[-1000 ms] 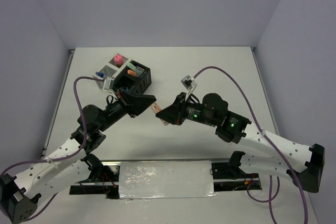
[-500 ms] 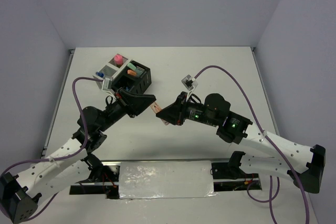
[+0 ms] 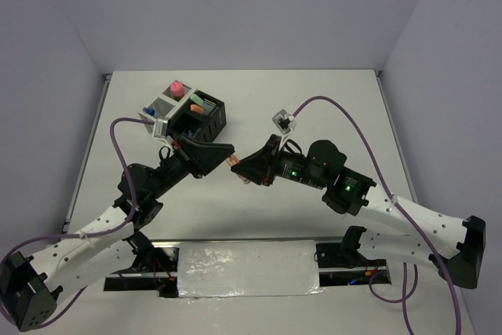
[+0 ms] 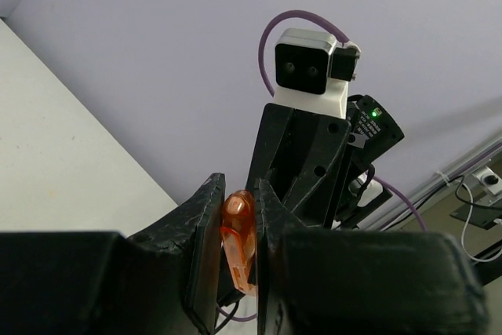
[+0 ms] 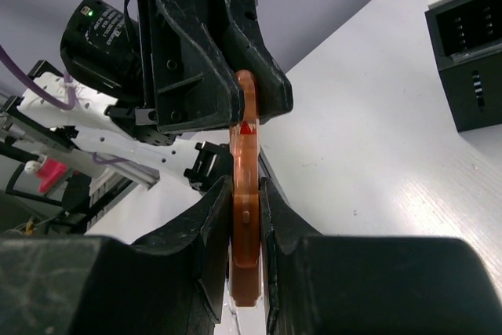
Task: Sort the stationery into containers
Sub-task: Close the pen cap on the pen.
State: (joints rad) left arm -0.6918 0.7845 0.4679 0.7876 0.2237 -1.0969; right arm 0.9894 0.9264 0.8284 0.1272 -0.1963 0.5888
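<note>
From above, the left gripper (image 3: pixel 225 156) and the right gripper (image 3: pixel 245 167) are meeting tip to tip above the middle of the bench (image 3: pixel 329 107), a little toward its left edge. An orange marker (image 3: pixel 234 161) is bridging the small gap between them, off the surface. The cluster of mesh bins (image 3: pixel 210 121) is standing near the far left corner, just beyond the left gripper. A pink-capped bottle (image 3: pixel 176 85) is poking up at the cluster's far side. A green marker (image 3: pixel 199 99) and another orange one (image 3: pixel 196 106) are lying in the far black bin. A blue cap (image 3: pixel 147 111) is showing at the cluster's left side.

In the left wrist view, the left claw's two fingers are pressing against both sides of the orange marker, gripping its rounded end. The right arm's gripper is facing it head-on, with its wrist camera (image 4: pixel 310 72) sitting above.

In the right wrist view, the right claw is clamping the other end of the same marker, its fingers touching it on both sides. The marker is running straight up into the left claw's closed fingers, so both are holding it at once. A black bin (image 5: pixel 471 60) is standing at the right of this view, with a white bin beyond it at the top right.
</note>
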